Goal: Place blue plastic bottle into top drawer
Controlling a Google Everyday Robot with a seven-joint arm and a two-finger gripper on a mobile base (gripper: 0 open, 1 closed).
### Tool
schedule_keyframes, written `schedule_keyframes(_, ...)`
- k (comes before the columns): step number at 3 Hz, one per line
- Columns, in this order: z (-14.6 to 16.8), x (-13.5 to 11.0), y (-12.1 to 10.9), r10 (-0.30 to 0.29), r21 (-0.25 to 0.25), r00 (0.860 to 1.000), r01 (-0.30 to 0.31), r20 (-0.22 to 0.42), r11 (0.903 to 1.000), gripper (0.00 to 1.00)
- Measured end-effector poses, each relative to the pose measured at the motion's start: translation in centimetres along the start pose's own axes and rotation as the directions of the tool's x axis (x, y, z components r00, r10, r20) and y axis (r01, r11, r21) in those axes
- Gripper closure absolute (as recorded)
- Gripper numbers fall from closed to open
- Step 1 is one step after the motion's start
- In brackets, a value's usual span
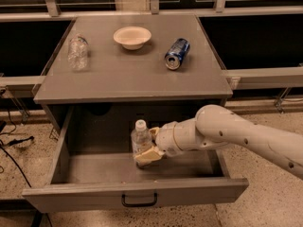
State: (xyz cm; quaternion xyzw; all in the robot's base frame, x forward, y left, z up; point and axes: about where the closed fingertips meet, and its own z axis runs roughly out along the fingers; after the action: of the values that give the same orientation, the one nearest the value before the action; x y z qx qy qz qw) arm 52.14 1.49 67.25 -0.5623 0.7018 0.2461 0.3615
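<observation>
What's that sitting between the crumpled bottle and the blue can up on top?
A white bowl, seen in the camera view, between the dented bottle and the soda can. Lower down, the gripper holds the blue plastic bottle inside the top drawer.
</observation>
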Motion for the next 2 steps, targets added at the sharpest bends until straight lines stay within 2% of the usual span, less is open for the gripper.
schedule_keyframes(1, 0.0, 0.0, 0.0, 0.0, 0.0, 1.0, 0.0, 0.0, 1.0, 0.82)
schedule_keyframes(2, 0.0, 0.0, 0.0, 0.0, 0.0, 1.0, 0.0, 0.0, 1.0, 0.58)
